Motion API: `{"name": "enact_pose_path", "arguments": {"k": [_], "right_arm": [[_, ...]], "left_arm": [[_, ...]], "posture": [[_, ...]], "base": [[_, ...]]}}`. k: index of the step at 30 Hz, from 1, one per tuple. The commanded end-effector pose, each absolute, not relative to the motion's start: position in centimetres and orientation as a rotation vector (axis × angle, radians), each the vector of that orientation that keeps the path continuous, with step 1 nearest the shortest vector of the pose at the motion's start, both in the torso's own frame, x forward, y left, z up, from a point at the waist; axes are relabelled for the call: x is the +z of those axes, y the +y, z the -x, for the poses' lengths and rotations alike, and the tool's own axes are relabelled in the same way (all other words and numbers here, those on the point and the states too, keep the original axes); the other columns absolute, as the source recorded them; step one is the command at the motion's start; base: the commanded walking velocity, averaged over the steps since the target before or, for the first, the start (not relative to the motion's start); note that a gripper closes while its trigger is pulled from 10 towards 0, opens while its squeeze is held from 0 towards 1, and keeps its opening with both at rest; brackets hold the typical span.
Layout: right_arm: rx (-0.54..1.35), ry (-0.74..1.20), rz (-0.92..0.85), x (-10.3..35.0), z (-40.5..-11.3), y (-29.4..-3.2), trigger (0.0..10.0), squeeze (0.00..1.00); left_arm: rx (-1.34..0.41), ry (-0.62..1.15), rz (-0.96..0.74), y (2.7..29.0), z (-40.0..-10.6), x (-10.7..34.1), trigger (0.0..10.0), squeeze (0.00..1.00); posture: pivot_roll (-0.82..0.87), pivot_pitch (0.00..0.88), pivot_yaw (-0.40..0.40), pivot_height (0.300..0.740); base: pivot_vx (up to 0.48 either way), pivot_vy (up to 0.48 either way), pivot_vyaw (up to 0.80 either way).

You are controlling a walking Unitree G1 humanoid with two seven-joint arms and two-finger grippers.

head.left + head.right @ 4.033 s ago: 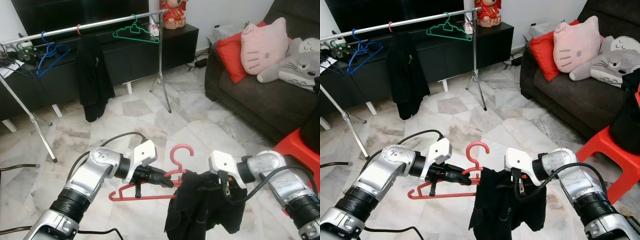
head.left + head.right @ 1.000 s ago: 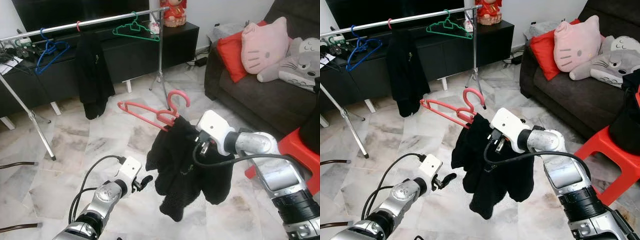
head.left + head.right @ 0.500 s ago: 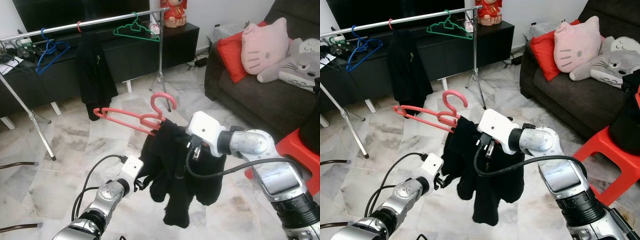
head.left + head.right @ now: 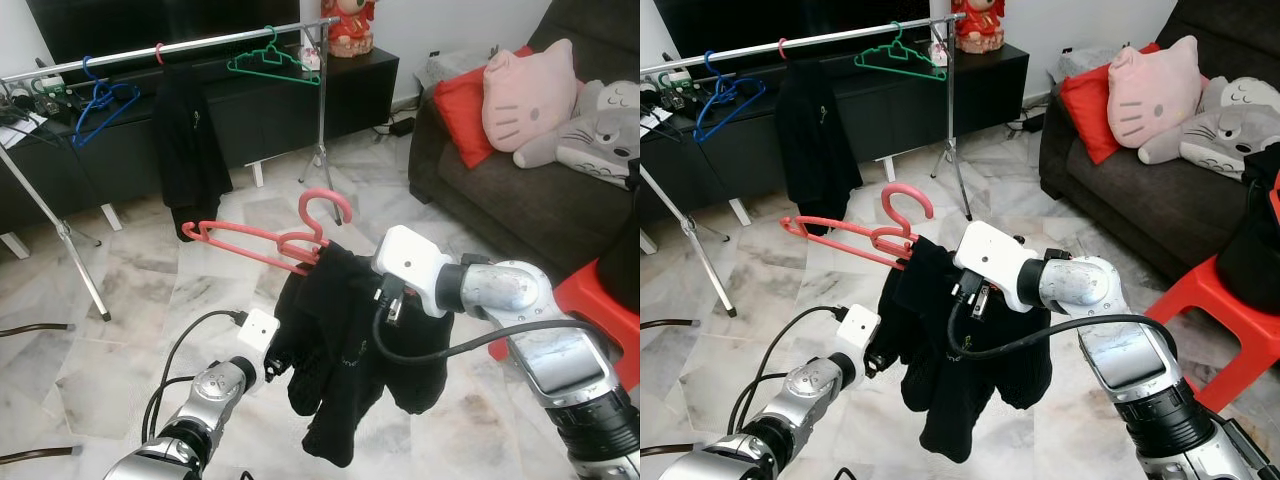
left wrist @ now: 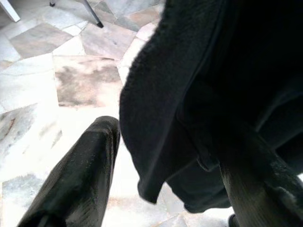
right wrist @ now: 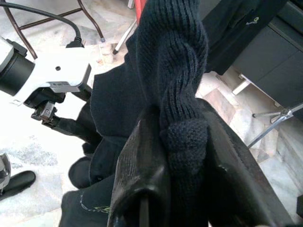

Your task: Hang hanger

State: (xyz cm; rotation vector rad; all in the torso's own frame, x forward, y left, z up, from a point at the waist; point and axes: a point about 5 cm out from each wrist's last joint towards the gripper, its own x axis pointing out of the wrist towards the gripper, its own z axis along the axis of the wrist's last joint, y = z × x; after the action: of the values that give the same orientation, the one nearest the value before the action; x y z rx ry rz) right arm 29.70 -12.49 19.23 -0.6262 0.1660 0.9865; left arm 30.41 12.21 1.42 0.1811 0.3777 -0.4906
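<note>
A red hanger (image 4: 262, 243) carries a black knit garment (image 4: 350, 360) in mid-air over the marble floor, its hook (image 4: 327, 203) pointing up. My right gripper (image 6: 182, 156) is shut on the garment's bunched shoulder, just under the hanger's neck. My left gripper (image 5: 165, 189) sits low at the garment's left edge. It is open, and the cloth hangs between its two fingers (image 5: 80, 179). The clothes rail (image 4: 200, 45) stands at the back, well beyond the hanger.
On the rail hang a green hanger (image 4: 272, 62), blue hangers (image 4: 100, 102) and a black jacket (image 4: 192, 150). A dark TV cabinet (image 4: 290, 110) stands behind it. A sofa (image 4: 520, 190) with cushions is on the right, and a red stool (image 4: 600, 300) near my right arm.
Four seconds ago my left gripper held the hanger low; it has let go. The right arm lifted the hanger and garment, then swung them left. The left gripper has closed in on the cloth.
</note>
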Motion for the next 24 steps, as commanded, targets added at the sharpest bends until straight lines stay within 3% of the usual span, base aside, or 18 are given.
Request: {"name": "enact_pose_path", "arguments": {"k": [1,24], "right_arm": [[0.997,0.110,0.638,20.46,-29.49,-12.13,0.0,0.00],[0.987,0.112,0.625,20.57,-29.67,-12.11,0.0,0.00]], "left_arm": [[-0.492,0.373,-0.173,12.23,-30.66,1.66,0.0,0.00],[-0.525,0.383,-0.133,11.89,-30.55,1.62,0.0,0.00]], "posture": [[-0.18,0.000,-0.017,0.727],[-0.18,0.000,-0.019,0.727]], "base": [[0.000,0.000,0.00],[0.000,0.000,0.00]]}}
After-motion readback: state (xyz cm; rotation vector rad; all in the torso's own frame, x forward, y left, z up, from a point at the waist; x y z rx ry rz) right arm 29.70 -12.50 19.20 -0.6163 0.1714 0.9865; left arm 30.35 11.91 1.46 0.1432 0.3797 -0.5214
